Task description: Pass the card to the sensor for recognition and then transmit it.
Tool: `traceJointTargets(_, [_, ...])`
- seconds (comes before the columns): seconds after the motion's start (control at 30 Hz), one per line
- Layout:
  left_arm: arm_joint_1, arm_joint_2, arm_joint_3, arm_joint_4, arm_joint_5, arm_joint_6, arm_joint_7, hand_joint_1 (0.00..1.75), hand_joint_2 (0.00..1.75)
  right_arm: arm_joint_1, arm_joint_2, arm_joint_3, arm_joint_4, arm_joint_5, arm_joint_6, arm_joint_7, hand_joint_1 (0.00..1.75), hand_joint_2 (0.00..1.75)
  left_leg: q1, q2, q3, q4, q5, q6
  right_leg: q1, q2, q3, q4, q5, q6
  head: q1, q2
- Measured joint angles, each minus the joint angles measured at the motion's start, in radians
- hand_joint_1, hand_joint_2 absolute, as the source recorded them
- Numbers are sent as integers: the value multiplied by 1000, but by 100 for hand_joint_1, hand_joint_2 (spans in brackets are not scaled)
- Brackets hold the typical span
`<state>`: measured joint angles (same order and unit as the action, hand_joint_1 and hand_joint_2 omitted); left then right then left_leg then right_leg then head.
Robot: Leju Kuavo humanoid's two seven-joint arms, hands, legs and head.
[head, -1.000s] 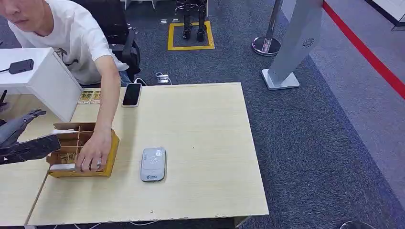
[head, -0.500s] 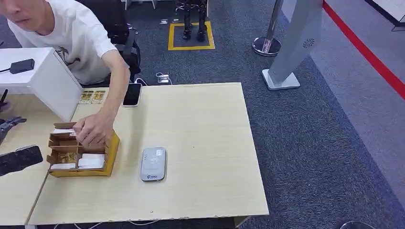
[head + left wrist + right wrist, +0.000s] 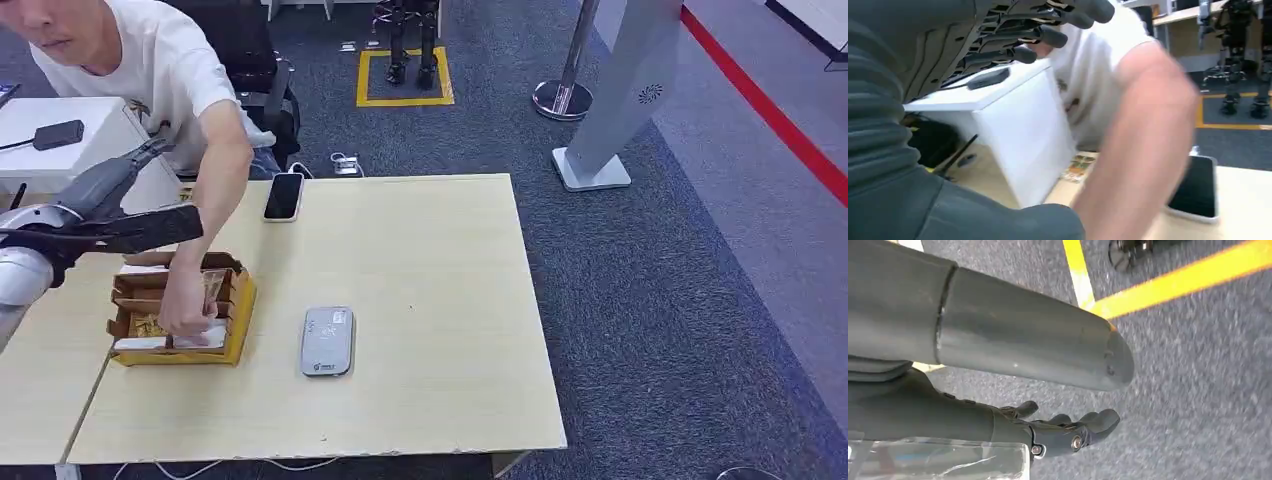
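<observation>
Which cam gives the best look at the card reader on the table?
Head view. The grey card reader lies whole and unobstructed on the table, right of the card box. The left wrist view looks past the left hand at a person's arm and a phone, no reader. The right wrist view faces carpet floor.

— Underfoot? Dark grey carpet (image 3: 640,300), crossed by a red stripe (image 3: 770,105) at far right, plus a yellow square outline (image 3: 404,98) farther back.

— Furniture? Pale wooden table (image 3: 440,300) in the middle, white cabinet (image 3: 60,125) at left, black chair (image 3: 250,60) behind, leaning silver pillar (image 3: 625,90) and chrome stanchion base (image 3: 562,98) beyond.
</observation>
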<state>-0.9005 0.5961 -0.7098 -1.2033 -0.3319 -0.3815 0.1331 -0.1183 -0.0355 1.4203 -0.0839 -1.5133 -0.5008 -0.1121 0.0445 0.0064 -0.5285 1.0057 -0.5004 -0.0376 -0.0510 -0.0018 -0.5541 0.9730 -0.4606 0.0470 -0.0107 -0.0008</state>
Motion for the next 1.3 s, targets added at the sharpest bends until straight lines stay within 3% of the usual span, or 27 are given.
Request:
traceJointTargets(0.23, [-60,-118,-67,55,16,6,34,0,175,7,-15,-32,17,-5,-5,-64,0,0,0,3,-3,0,0,0,0,3,-6,0,1,0,-1,0])
traceJointTargets(0.37, [-44,-138,-81,57,24,31,42,0,175,8,-15,-35,23,-5,0,-50,0,0,0,4,-3,-1,0,0,0,4,-7,1,1,0,-1,0])
traceJointTargets(0.73, [43,-86,-80,24,26,59,43,0,175,12,-11,-30,23,-5,-2,-23,0,0,0,3,-5,-1,0,0,0,4,-7,1,1,-1,0,0])
traceJointTargets(1.3, [184,-3,4,-103,-13,89,48,0,175,14,-5,0,23,-5,4,0,0,0,0,3,-5,-1,0,0,0,3,-8,1,1,-1,-1,0])
